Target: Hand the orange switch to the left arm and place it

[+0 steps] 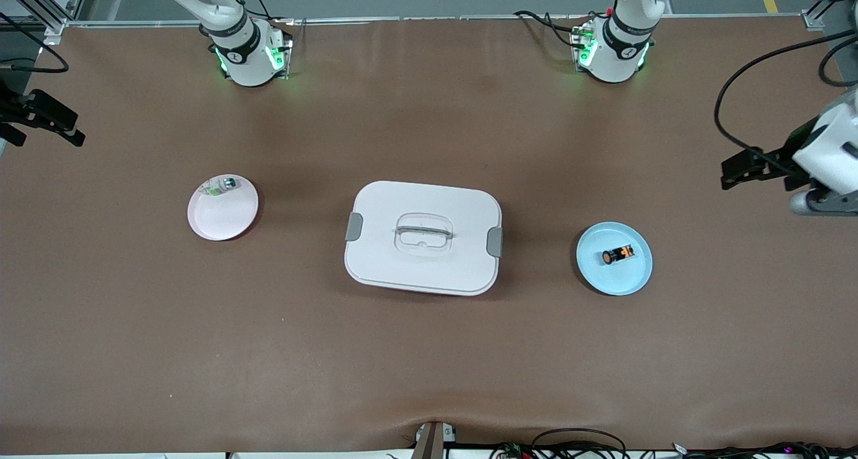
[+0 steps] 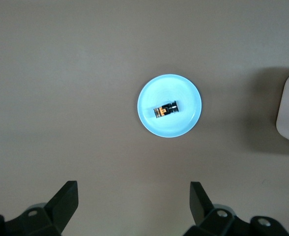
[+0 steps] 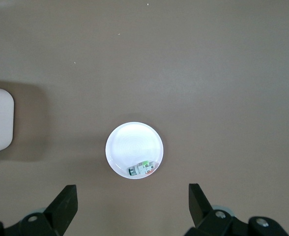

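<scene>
The switch [image 1: 617, 255] is lying on its side in the blue plate [image 1: 637, 275] at the left arm's end of the desk [image 1: 429, 352]. The left gripper [image 2: 132, 199] is hanging high with fingers apart, likely readying a descent. The right gripper [image 3: 132, 199] is waiting high over its end, fingers apart, near the pink plate [image 1: 228, 218] holding a green-capped part [image 1: 222, 187]. The box [image 1: 423, 237] is sitting between the plates, blocking a straight path.

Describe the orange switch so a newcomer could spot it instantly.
Start at the big white box mid-table, then go toward the left arm's end to the round blue plate. The orange switch lies on its side on that plate: a tiny black cylinder with an orange band. The similar part on the pink plate is clear-silver with green, not orange.
</scene>
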### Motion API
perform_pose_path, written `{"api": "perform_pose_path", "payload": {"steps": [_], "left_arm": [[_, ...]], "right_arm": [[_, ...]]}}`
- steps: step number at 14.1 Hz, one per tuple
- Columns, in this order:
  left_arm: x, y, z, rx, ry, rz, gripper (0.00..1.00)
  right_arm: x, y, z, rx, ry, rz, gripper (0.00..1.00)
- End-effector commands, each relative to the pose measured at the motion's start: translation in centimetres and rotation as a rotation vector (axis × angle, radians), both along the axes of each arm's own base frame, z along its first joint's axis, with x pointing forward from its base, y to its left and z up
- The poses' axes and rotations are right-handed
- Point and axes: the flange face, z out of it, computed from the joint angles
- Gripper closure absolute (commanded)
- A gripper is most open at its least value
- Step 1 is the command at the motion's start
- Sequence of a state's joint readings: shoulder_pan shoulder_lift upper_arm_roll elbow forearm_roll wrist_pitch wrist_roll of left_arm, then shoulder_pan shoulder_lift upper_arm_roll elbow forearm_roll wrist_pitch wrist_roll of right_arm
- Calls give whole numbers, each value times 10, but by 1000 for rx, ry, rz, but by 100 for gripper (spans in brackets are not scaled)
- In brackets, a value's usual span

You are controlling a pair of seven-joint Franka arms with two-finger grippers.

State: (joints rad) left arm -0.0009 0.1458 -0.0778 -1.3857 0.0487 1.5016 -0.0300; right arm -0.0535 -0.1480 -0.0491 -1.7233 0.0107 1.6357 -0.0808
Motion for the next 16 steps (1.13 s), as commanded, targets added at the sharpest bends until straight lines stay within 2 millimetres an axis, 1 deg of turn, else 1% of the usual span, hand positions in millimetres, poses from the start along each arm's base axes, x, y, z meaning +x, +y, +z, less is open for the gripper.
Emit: {"api": "perform_pose_path", "payload": {"steps": [1, 2, 4, 7, 10, 13, 16], "left_arm": [[-34, -15, 30, -6, -28, -15, 0], [-43, -20, 30, -11, -21, -23, 0], [-54, -27, 30, -11, -10, -34, 0], [-69, -27, 24, -8, 6, -35, 0], [-71, -26, 26, -10, 4, -37, 0], [-68, -15, 25, -45, 8, -18, 0], [-66, -15, 24, -46, 7, -17, 0]], "right_arm": [[2, -2, 5, 3, 0, 8, 0], [2, -2, 6, 3, -2, 8, 0], [2, -2, 8, 3, -5, 8, 0], [2, -2, 8, 3, -5, 6, 0], [2, -2, 8, 3, -5, 8, 0], [3, -2, 7, 3, -3, 8, 0], [3, -1, 6, 3, -2, 10, 0]]}}
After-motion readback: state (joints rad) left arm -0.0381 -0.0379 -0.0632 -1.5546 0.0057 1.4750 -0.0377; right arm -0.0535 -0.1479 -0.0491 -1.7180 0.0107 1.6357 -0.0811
